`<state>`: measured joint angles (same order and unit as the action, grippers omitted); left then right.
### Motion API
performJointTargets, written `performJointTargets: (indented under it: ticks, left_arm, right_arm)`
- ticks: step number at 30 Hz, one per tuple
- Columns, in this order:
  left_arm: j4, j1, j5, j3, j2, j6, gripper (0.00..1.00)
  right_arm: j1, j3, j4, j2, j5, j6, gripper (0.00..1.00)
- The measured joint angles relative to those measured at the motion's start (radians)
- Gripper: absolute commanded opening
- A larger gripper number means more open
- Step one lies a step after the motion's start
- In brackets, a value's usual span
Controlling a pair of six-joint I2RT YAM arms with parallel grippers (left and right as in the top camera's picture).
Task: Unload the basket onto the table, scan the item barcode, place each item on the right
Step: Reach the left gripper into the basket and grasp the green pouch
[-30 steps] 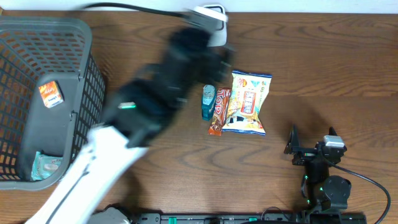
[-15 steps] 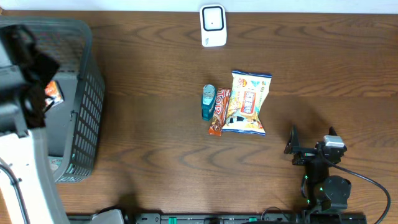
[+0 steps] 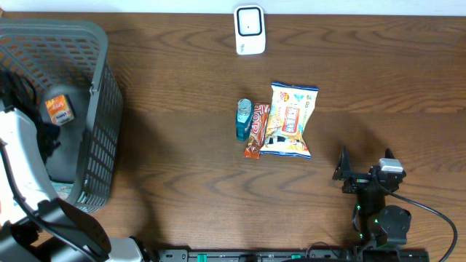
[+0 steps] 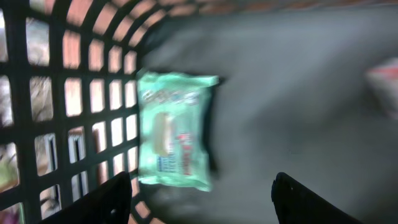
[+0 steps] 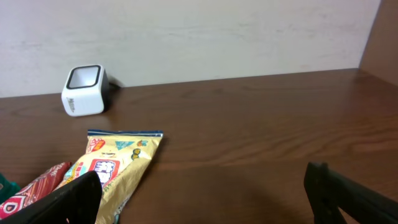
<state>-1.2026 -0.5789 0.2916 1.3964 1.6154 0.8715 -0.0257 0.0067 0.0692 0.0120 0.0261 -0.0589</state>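
Note:
My left gripper is down inside the grey basket, open, with nothing between its fingers. A mint-green packet lies on the basket floor just ahead of it, against the mesh wall, and is blurred. The overhead view shows that packet and an orange pack in the basket, with my left arm partly over the packet. The white scanner stands at the table's far edge. My right gripper rests open near the front right, holding nothing.
A teal bottle, a red bar and a yellow snack bag lie side by side mid-table. The right wrist view shows the snack bag and the scanner ahead of the right gripper.
My left arm has swung from near the scanner across to the left and down into the basket. Its jaws have narrowed a little. The right arm has not moved.

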Motion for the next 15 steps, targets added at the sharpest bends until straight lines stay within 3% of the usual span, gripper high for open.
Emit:
performJointTargets:
  ticks: [15]
  left_arm:
    - [0.246,-0.094,0.022,-0.336,0.0,0.049,0.72]
  right_arm:
    - [0.0,0.0,0.0,0.0,0.0,0.0,0.99]
